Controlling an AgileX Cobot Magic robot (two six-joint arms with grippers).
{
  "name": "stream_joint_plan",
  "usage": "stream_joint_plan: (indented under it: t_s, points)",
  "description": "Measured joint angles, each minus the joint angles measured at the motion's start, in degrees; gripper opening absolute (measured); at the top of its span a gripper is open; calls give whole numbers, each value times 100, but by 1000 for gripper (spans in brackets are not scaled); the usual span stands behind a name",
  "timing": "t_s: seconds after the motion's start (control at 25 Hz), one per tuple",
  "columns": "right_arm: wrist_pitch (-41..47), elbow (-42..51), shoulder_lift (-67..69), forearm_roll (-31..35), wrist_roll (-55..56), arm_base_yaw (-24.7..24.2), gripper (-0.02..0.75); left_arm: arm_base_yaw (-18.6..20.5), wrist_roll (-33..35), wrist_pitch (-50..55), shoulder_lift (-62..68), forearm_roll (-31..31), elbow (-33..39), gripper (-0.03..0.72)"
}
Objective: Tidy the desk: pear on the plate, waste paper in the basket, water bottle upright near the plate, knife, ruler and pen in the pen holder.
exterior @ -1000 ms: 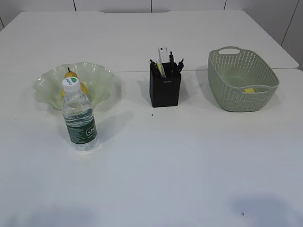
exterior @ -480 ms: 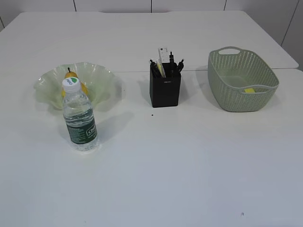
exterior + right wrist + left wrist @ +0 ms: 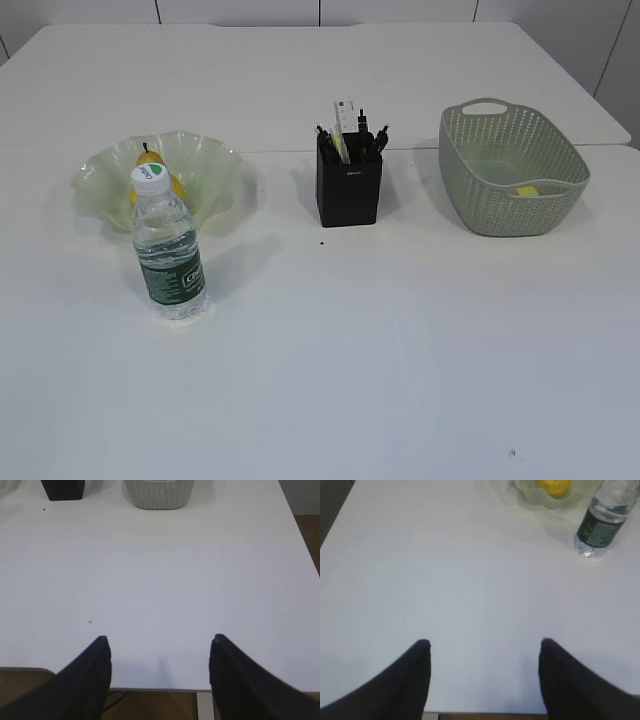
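On the white desk [image 3: 330,340] the yellow pear [image 3: 150,172] lies in the pale green ruffled plate [image 3: 210,175]. The water bottle [image 3: 168,248] stands upright in front of the plate. The black pen holder [image 3: 349,186] holds the ruler [image 3: 345,120] and several dark tools. The yellow waste paper [image 3: 527,191] lies in the green basket [image 3: 480,185]. Neither gripper shows in the exterior view. My left gripper [image 3: 485,647] is open and empty over the desk's near edge; pear [image 3: 553,486] and bottle [image 3: 600,522] are far ahead. My right gripper [image 3: 157,642] is open and empty at the near edge.
The right wrist view shows the pen holder [image 3: 62,489] and basket [image 3: 159,492] far ahead, and the desk's front and right edges with floor beyond. A second white table adjoins at the back [image 3: 320,70].
The faint arm shadows on the near part of the desk have faded out of the exterior view. The objects have not moved.
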Motion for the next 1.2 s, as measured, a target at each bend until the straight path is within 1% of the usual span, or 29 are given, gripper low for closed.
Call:
stream_joint_plan:
  t_s: [0.2, 0.36, 0.52, 1.2]
  points:
    - [-23, 379, 0, -7, -46, 0, 461, 0, 0, -398, 0, 0, 104, 468]
    - [-364, 543, 0, -12, -147, 0, 461, 0, 0, -670, 0, 0, 262, 468]
    - [-644, 687, 0, -12, -265, 0, 461, 0, 0, -720, 0, 0, 268, 467]
    - [-702, 713, 0, -12, -301, 0, 461, 0, 0, -745, 0, 0, 268, 473]
